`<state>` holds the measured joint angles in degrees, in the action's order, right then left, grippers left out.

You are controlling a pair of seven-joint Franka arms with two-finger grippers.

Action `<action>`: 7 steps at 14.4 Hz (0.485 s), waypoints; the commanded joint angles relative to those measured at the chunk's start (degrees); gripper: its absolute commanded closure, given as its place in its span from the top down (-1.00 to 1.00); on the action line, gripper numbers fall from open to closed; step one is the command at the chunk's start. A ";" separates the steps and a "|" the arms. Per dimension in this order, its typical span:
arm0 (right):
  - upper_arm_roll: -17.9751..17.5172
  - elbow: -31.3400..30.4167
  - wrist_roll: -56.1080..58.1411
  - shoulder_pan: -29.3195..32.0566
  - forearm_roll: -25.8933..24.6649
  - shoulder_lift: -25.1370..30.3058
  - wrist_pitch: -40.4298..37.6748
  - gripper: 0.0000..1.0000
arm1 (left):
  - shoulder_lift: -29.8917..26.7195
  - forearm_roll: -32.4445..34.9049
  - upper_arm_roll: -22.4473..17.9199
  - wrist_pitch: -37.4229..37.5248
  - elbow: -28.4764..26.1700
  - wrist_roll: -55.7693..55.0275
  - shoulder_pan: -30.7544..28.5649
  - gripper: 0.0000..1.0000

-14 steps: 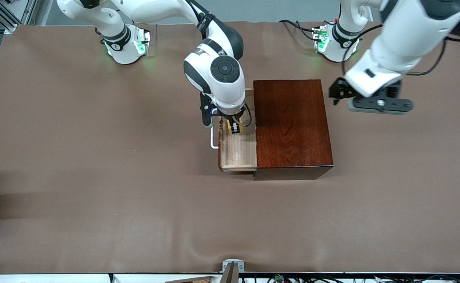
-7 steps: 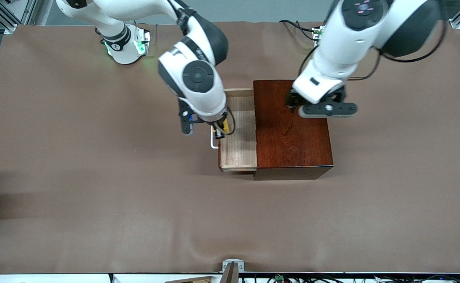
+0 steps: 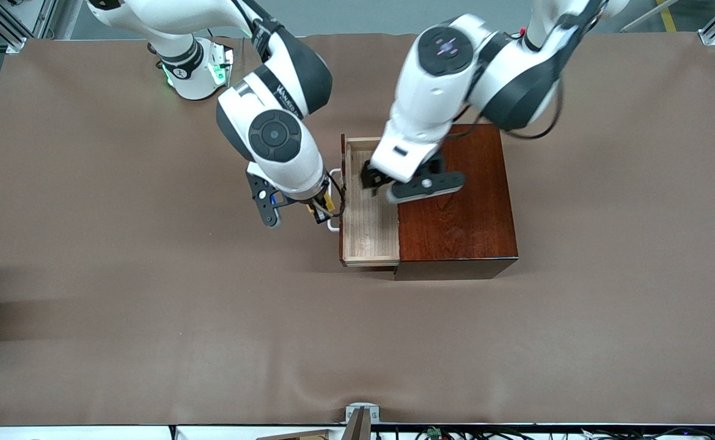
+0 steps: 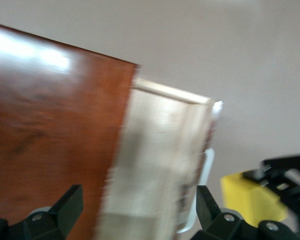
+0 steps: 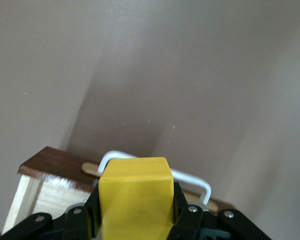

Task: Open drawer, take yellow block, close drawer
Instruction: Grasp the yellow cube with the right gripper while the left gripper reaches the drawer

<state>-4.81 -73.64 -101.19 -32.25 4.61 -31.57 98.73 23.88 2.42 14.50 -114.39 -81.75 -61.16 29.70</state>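
Note:
The drawer (image 3: 370,229) stands pulled out of the dark reddish-brown box (image 3: 455,208), its pale inside bare and its white handle (image 3: 333,226) toward the right arm's end. My right gripper (image 3: 322,211) is shut on the yellow block (image 3: 329,203) and holds it in the air over the handle. In the right wrist view the block (image 5: 135,195) fills my right gripper (image 5: 135,212), above the handle (image 5: 187,179). My left gripper (image 3: 371,181) is open and empty over the drawer, beside the box. The left wrist view shows the drawer (image 4: 160,150), the box top (image 4: 50,125) and the block (image 4: 245,197).
The box stands in the middle of a brown table cover (image 3: 150,305). The two arm bases (image 3: 195,67) stand along the table edge farthest from the front camera. A small metal bracket (image 3: 362,415) sits at the nearest edge.
My right gripper has lifted the yellow block out of the drawer and carried it over the handle. My left arm has swung from its end of the table across the box to the drawer.

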 commanded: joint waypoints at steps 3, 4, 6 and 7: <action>-0.55 -1.95 13.10 6.23 -1.35 1.17 -0.73 -1.00 | 6.70 2.93 -0.62 -5.05 4.32 -10.89 4.40 1.00; -0.55 -2.12 14.95 7.46 -1.97 1.16 -0.73 -1.00 | 7.49 3.03 -0.62 -6.27 4.41 -12.39 5.18 1.00; -0.55 -3.35 19.07 9.22 -2.06 1.25 -0.73 -1.00 | 9.51 3.03 -0.70 -11.17 4.93 -17.82 6.94 1.00; -0.55 -3.88 21.53 10.44 -2.23 1.34 -0.65 -1.00 | 11.61 3.29 -1.40 -13.81 6.59 -21.42 8.60 1.00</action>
<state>-4.47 -75.40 -83.49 -23.92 3.27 -31.57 98.10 31.87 4.10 14.22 -125.07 -79.10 -76.80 35.52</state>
